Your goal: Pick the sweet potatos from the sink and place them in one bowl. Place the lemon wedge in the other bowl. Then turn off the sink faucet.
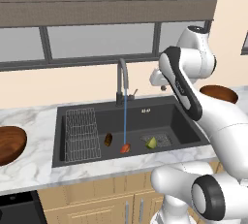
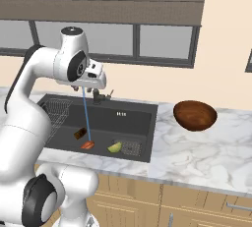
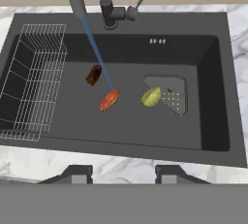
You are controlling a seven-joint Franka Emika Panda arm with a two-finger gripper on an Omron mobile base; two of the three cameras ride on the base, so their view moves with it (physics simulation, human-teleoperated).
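- Currently the black sink [image 3: 213, 97] fills most of the hand view; water runs in a thin blue stream [image 3: 97, 53] from the faucet [image 3: 104, 5] at top centre.
- Dark brown sweet potato [image 3: 93, 74] lies on the basin floor, left of centre, just beside the stream.
- Orange-red sweet potato [image 3: 110, 100] lies just below it, right where the stream lands.
- Lemon wedge [image 3: 150, 97] sits right of centre, touching the left edge of the drain grate [image 3: 174, 94].
- Wire rack [image 3: 31, 80] stands in the left part of the basin.
- Pincer [image 3: 123, 174] at bottom centre of the hand view, high above the sink front edge, open, nothing between the tips.
- Left base view: one bowl [image 1: 9, 143] on the marble worktop [image 1: 29, 169] at left edge; other bowl [image 1: 219, 93] at right, partly behind the arm.
- Right base view: the right bowl shows whole at centre right, well apart from the sink.
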